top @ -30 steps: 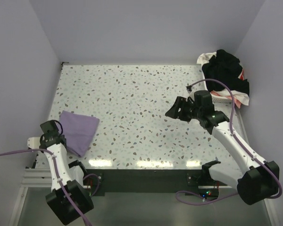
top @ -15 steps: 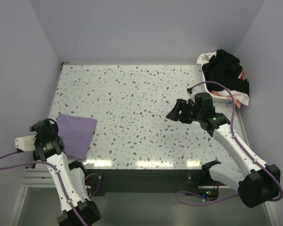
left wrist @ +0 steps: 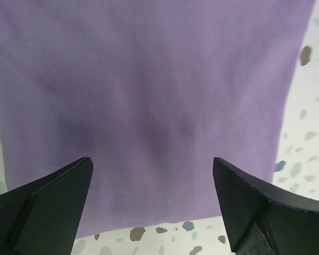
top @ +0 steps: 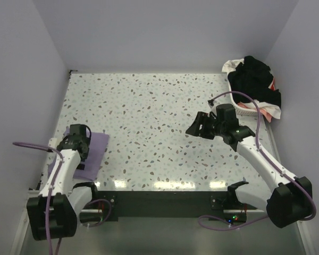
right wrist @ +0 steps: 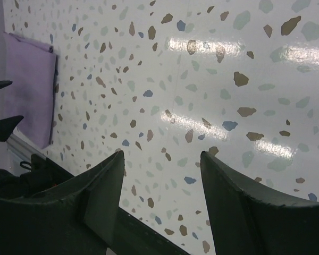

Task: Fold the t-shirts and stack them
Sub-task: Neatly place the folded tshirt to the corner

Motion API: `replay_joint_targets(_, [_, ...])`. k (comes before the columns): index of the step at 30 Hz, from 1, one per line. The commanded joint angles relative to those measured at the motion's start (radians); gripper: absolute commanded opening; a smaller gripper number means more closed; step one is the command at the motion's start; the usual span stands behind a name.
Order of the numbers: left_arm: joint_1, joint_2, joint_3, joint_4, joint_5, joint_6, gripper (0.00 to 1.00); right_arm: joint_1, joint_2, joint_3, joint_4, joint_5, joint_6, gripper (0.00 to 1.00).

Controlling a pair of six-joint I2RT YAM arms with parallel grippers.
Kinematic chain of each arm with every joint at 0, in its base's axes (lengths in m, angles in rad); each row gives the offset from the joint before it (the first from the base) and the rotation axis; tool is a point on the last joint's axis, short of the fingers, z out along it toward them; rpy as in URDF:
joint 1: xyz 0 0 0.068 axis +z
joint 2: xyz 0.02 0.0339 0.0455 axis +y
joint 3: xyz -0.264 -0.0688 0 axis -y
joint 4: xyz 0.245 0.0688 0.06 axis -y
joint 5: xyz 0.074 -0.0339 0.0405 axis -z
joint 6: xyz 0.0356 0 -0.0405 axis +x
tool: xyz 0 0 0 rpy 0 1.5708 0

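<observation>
Plainly, the left gripper (left wrist: 151, 159) hangs spread wide and empty just above the folded lilac t-shirt (left wrist: 149, 79). The right gripper (right wrist: 160, 154) is parted too, grasping nothing over the speckled table (top: 149, 106).

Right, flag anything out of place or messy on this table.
The folded lilac t-shirt lies at an angle to the table edge, at the near left. At the far right, the black t-shirt spills crumpled over the white basket, unfolded.
</observation>
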Motion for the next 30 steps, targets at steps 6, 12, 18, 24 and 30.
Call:
replay_joint_targets(6, [-0.104,0.231,0.052,-0.01,-0.133,-0.231,1.0,0.003,0.033,-0.008,0.057,0.013,-0.009,0.63])
replay_joint_targets(12, [-0.104,0.332,0.054,-0.013,-0.167,-0.288,1.0,0.005,0.055,-0.014,0.071,0.012,-0.015,0.63])
replay_joint_targets(18, [-0.104,0.429,0.062,0.002,-0.176,-0.304,1.0,0.005,0.078,-0.016,0.077,0.008,-0.024,0.63])
replay_joint_targets(24, [-0.081,0.458,0.046,0.024,-0.192,-0.315,1.0,0.005,0.092,-0.014,0.08,0.007,-0.032,0.62])
replay_joint_targets(30, [0.011,0.47,0.042,0.068,-0.173,-0.252,1.0,0.005,0.101,-0.01,0.077,0.01,-0.037,0.62])
